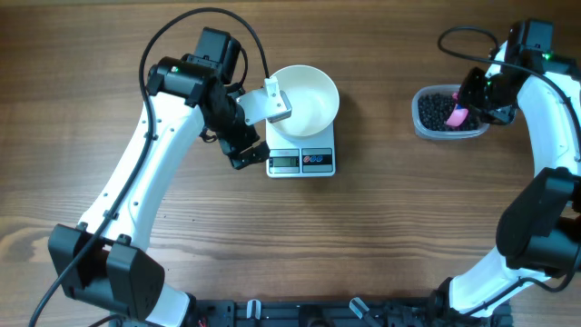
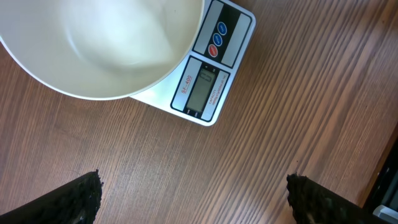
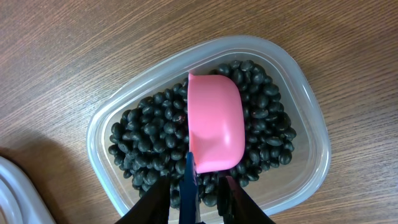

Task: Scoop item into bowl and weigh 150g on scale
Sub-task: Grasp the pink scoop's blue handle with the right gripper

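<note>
The white bowl [image 1: 309, 95] [image 2: 99, 43] stands on the white scale [image 1: 301, 161] [image 2: 208, 87] with nothing in it. The item, a heap of glossy black beans [image 3: 149, 137] [image 1: 436, 109], fills a clear plastic tub [image 3: 311, 112] [image 1: 427, 127] at the right. A pink scoop [image 3: 214, 124] [image 1: 456, 115] with a blue handle lies mouth down on the beans. My right gripper [image 3: 197, 180] [image 1: 467, 104] straddles that handle, jaws narrow, with a small gap still showing on one side. My left gripper [image 2: 194, 182] [image 1: 247, 153] hovers wide open over bare wood just left of the scale.
A white rounded rim [image 3: 12, 186] shows at the lower left of the right wrist view. The right arm's black cable [image 1: 463, 41] loops behind the tub. Bare wooden tabletop [image 1: 381, 236] lies between the scale and the tub and along the front.
</note>
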